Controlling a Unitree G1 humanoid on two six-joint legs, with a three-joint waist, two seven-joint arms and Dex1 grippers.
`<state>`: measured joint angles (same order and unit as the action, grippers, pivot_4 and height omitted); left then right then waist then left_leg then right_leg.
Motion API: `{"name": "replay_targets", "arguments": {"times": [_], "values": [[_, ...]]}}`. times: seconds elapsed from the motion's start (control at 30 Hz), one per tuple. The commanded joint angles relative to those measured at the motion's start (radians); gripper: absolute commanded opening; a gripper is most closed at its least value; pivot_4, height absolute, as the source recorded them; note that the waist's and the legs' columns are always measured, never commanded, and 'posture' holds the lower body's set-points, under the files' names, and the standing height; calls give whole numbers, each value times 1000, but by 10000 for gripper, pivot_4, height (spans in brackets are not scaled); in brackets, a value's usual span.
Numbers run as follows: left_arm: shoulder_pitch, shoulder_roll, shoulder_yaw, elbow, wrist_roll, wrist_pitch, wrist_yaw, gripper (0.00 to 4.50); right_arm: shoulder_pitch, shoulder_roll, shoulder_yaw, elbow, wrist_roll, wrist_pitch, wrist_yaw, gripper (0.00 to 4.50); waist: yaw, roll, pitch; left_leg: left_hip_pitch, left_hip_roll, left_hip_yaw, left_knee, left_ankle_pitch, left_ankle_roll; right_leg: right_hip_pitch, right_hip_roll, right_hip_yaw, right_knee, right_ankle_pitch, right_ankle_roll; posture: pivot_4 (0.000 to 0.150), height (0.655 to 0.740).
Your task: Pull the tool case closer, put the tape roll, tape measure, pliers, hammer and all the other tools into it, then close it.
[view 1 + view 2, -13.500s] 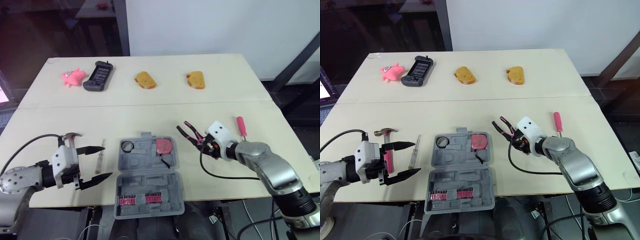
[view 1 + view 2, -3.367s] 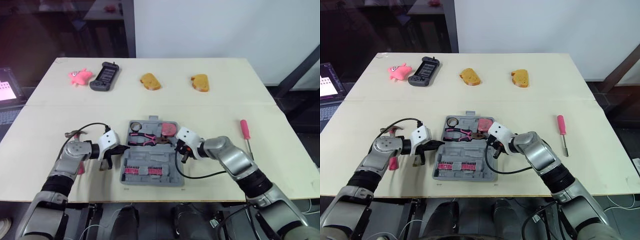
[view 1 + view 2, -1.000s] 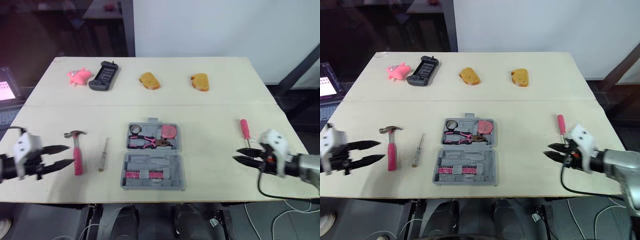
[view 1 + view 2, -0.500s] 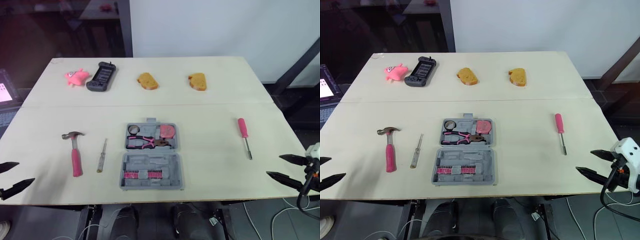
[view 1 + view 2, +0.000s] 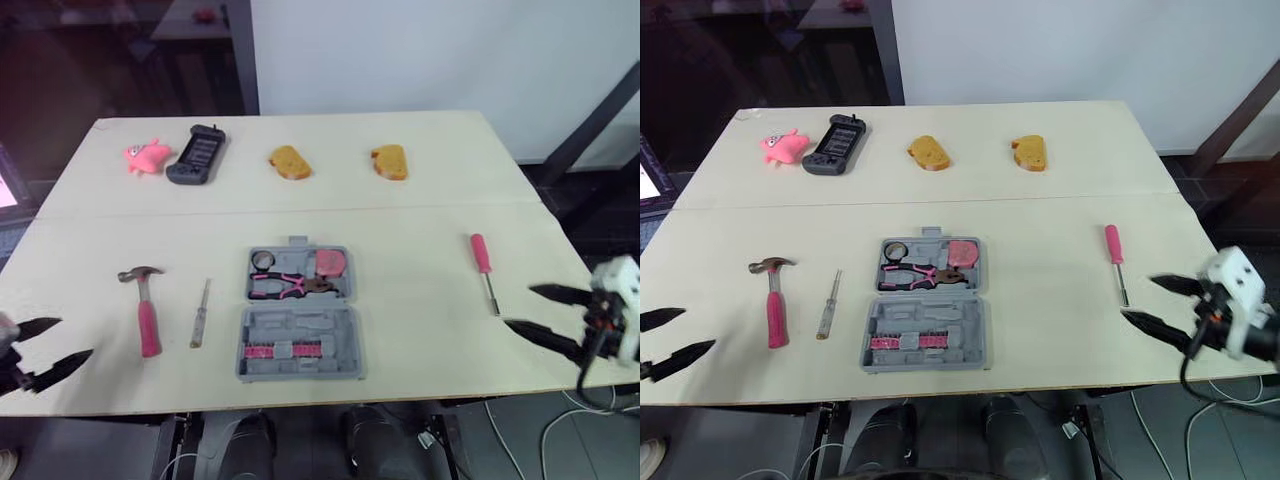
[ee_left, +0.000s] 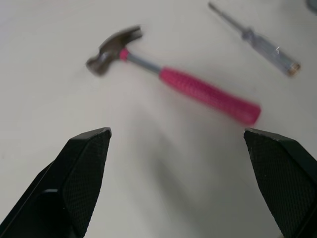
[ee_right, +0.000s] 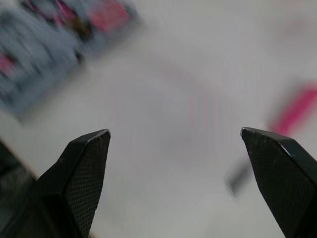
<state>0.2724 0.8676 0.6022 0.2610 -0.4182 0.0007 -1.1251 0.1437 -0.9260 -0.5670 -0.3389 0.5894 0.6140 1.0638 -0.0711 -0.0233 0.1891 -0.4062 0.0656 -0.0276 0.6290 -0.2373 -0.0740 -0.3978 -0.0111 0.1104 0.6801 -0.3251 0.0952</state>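
**Grey tool case [image 5: 300,326] open mid-table, three tools outside it**

Nearest, along the front edge of the pale wooden table [image 5: 420,340]: two grippers, one at each end. Left gripper [image 5: 77,337] low over the front-left part, black fingers spread wide, nothing between them. Right gripper [image 5: 518,306] over the front-right part, close to the side edge, also spread wide and empty.

Just ahead of the left gripper, one hammer [image 5: 145,310] with a pink handle, head pointing away. Bare tabletop all round it. Beside the hammer, toward the case, one slim screwdriver [image 5: 200,313] with a clear handle, apart from both.

In the middle, one case, lying open and flat, a little back from the front edge. In its near half, one row of pink bits [image 5: 280,350]. In its far half, one tape roll [image 5: 262,260], one pair of pliers [image 5: 285,287] and one pink tape measure [image 5: 330,263].

Wide bare stretch between the case and the right gripper. At its far side, one pink-handled screwdriver [image 5: 483,262], lying just ahead of the right fingers and not touching them.

Past the seam across the table, well apart from the tools, one row near the back edge: one pink toy [image 5: 145,155], one black handheld [image 5: 195,153], two pieces of bread [image 5: 290,161].
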Motion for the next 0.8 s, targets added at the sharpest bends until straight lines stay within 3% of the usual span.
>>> {"name": "replay_targets", "arguments": {"times": [0.03, 0.23, 0.37, 0.5, 0.6, 0.8], "values": [[26, -90, -31, -331, -120, 309, 229, 45000, -161, 39, 135, -166, 139, 104, -98, 44589, 2, -2, 0, 0, 0, -1, 0, 0, 0, 0, 0, 0, 0, 0, 1, 1500, 7400], [-64, -229, -121, -696, -226, 836, 657, 45000, -338, 74, 423, -189, 101, 83, -62, 44589, 25, -5, 0, -2, -1, -5, 2, 0, 0, 1, 1, -3, 0, 1, 4, 1500, 7400], [-189, -216, -189, -778, -204, 1101, 819, 45000, -360, 48, 552, -157, -2, -9, 9, 44589, 31, -5, 0, -2, -2, -7, 3, 0, 0, 2, 0, -4, 1, 2, 5, 1500, 7400], [-317, -230, -246, -786, -224, 1305, 883, 45000, -368, 45, 605, -143, -54, -52, 23, 44589, 26, -5, 0, -1, -2, -7, 4, 0, 0, 2, 0, -4, 1, 2, 5, 1500, 7400], [-458, -243, -348, -711, -161, 1483, 960, 45000, -367, 65, 624, -140, -70, -60, 6, 44589, 28, -5, 0, -1, -3, -7, 3, 0, 0, 2, 1, -4, 1, 2, 5, 1500, 7400], [-577, -272, -417, -593, -96, 1513, 977, 45000, -343, 88, 629, -165, -83, -58, -37, 44589, 25, -6, 0, -2, -3, -8, 3, 0, 0, 2, 0, -4, 1, 2, 5, 1500, 7400]]}}
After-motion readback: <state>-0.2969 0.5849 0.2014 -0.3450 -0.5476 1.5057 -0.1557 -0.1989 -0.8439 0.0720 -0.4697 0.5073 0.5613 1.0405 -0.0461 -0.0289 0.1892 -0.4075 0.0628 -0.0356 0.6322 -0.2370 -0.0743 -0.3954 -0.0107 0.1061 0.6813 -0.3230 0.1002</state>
